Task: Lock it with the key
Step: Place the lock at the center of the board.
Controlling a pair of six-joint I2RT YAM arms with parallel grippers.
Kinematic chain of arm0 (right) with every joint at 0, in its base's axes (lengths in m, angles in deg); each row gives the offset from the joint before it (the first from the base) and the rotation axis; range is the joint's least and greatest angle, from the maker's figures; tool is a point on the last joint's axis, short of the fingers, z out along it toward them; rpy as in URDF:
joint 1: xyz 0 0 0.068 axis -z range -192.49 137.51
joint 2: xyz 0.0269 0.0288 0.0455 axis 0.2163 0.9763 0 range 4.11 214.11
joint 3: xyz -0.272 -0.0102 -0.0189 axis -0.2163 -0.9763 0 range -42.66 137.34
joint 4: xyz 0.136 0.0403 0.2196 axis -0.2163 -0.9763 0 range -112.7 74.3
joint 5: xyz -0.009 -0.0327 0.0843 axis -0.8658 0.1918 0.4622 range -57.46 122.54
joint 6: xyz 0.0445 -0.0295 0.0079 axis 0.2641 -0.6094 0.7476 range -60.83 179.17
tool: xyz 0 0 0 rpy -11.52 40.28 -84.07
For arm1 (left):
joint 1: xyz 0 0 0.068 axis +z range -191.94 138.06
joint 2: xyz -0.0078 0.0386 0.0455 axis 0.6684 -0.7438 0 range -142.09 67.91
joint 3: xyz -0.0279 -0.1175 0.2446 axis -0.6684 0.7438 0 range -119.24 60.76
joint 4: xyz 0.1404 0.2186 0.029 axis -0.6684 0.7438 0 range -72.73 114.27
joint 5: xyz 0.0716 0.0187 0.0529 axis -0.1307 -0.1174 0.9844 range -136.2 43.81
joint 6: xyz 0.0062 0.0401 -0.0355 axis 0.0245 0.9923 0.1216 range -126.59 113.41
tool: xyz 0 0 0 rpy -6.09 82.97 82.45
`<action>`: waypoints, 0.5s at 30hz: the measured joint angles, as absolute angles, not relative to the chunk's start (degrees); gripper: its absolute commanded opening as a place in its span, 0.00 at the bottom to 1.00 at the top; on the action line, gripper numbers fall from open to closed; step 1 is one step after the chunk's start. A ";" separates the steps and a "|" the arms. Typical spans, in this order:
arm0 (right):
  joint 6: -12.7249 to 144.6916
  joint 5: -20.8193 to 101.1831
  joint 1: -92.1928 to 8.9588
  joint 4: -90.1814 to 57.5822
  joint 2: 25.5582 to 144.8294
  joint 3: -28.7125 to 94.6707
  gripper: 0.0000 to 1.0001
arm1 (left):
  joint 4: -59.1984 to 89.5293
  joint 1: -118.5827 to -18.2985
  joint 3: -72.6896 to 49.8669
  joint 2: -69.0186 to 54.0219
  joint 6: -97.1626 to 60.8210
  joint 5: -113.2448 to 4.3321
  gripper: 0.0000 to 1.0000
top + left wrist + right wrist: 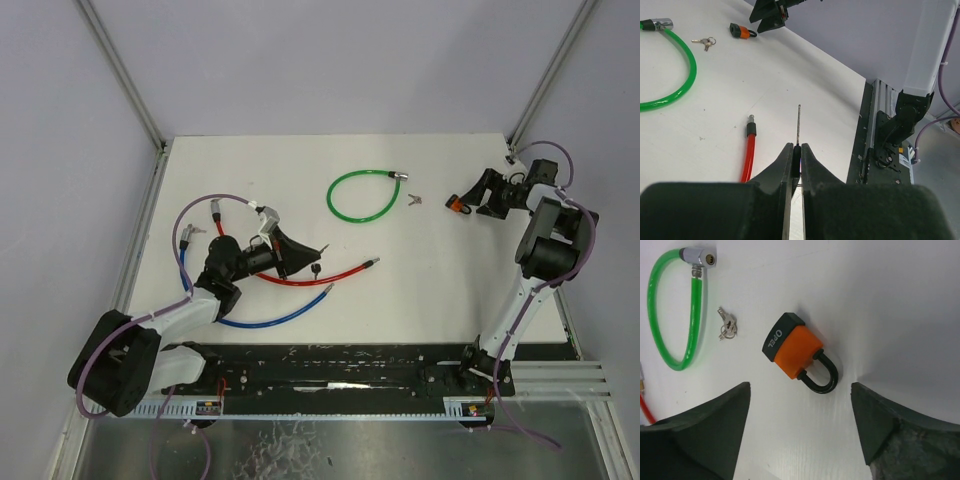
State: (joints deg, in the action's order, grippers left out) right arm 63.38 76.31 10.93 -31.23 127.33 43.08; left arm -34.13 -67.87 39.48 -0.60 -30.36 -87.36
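An orange padlock [797, 352] with a black base and a black shackle lies flat on the white table [900, 300]. My right gripper [799, 396] hovers just behind the shackle, open, its fingers well apart and touching nothing. From above, the padlock [460, 204] sits at the back right, just left of that gripper [472, 197]. My left gripper [798, 149] is shut on a key [798, 122] by its black head, the thin blade sticking out forward. That gripper [306, 262] hangs over the red cable [320, 276] at mid-left.
A green cable lock [360, 196] lies looped at the back centre, with a small bunch of spare keys [414, 199] just to its right. A blue cable [275, 315] curves near the left arm. The black base rail [340, 370] runs along the near edge.
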 measured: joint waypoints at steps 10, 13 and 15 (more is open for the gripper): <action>56.88 72.68 10.93 -31.91 111.79 38.14 1.00 | -34.50 -67.87 39.48 -0.60 -31.61 -88.63 0.01; 55.66 73.82 10.93 -31.08 104.10 35.54 1.00 | -34.87 -67.87 39.48 -0.60 -32.68 -88.98 0.01; 55.29 75.06 10.91 -29.59 97.85 33.27 1.00 | -35.64 -67.87 39.48 -0.60 -33.55 -89.37 0.01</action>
